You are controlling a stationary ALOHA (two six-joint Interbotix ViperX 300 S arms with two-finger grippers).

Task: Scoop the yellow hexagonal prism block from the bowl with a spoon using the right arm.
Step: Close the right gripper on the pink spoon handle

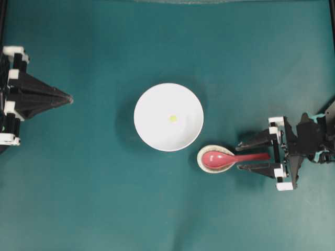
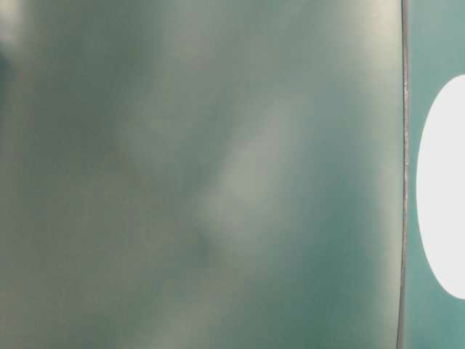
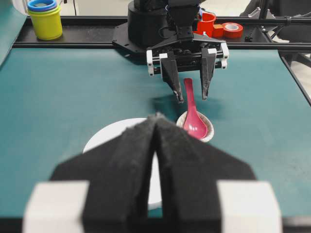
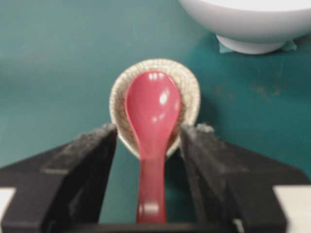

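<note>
The white bowl (image 1: 157,130) sits mid-table with the tiny yellow hexagonal prism block (image 1: 172,118) inside it. To its lower right, the pink-red spoon (image 1: 222,158) lies with its scoop in a small speckled rest (image 1: 201,157), handle pointing right. My right gripper (image 1: 242,156) is open, its fingers on either side of the handle with gaps on both sides. In the right wrist view the spoon (image 4: 153,111) runs up between the fingers of the gripper (image 4: 151,131), with the bowl (image 4: 252,24) beyond. My left gripper (image 1: 68,98) is shut and empty at the left edge.
In the left wrist view, a yellow cup stack with a blue ring (image 3: 44,19) and red tape rolls (image 3: 232,29) stand on the black rail behind the right arm. The table-level view is a teal blur with a white oval (image 2: 443,189) at its right edge.
</note>
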